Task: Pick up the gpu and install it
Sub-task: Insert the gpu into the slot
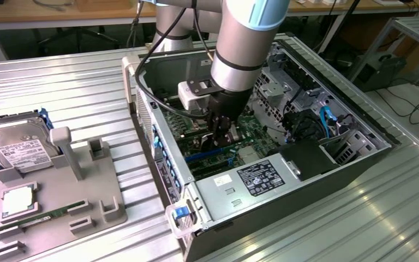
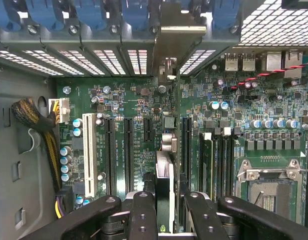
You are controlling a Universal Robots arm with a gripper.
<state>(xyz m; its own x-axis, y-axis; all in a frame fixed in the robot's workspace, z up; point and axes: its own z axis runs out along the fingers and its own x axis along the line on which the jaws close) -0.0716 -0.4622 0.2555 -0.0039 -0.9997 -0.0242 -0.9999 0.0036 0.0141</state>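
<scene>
The gpu (image 2: 165, 181) shows edge-on in the wrist view, standing upright over the green motherboard (image 2: 139, 100) among the long black expansion slots (image 2: 129, 150). Its silver end bracket (image 2: 179, 31) lies against the case's rear slot openings. My gripper (image 2: 166, 220) is shut on the card, one black finger (image 2: 144, 215) on each side of it. In the exterior view the gripper (image 1: 221, 143) reaches down inside the open computer case (image 1: 340, 117), low over the board. Whether the card's edge sits in a slot is hidden.
A white slot (image 2: 89, 150), memory slots (image 2: 218, 160) and the bare CPU socket (image 2: 271, 192) flank the card. The power supply (image 1: 261, 180) fills the case's near end. On the exterior view's left, a grey tray (image 1: 93, 202) holds a hard drive (image 1: 17, 144) and memory stick (image 1: 46, 215).
</scene>
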